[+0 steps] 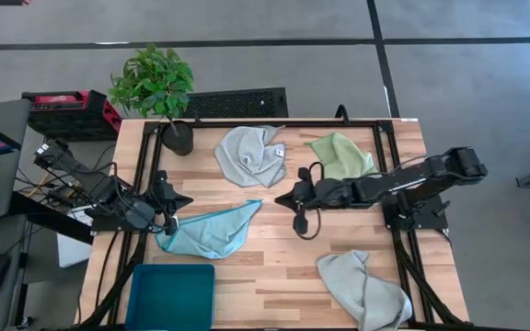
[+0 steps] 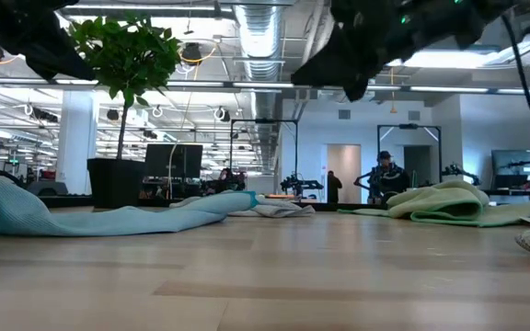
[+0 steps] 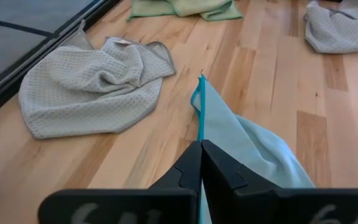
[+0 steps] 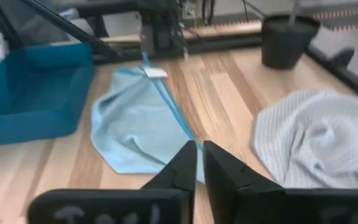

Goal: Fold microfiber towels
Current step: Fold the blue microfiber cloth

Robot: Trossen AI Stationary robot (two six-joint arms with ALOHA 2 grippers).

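Bin (image 1: 170, 296): teal, at the near left corner of the table (image 1: 274, 267).
Grey towel (image 1: 364, 290): crumpled at the near right corner, well apart from both grippers.
Blue towel (image 1: 212, 230): spread left of centre, drawn out to a point toward the middle; one edge runs toward the left arm (a white tag shows at that end in the right wrist view).
Left gripper (image 1: 169, 219): high above the towel's left end, jaws shut on nothing.
Right gripper (image 1: 280, 199): over the middle of the table, high above the blue towel's pointed tip; its fingers stand a narrow slit apart with nothing seen between them.
Tagged grey towel (image 1: 251, 154): bunched at the far centre.
Green towel (image 1: 341, 154): rumpled at the far right, beside the right arm.
Plant (image 1: 157, 87): potted, at the far left corner.
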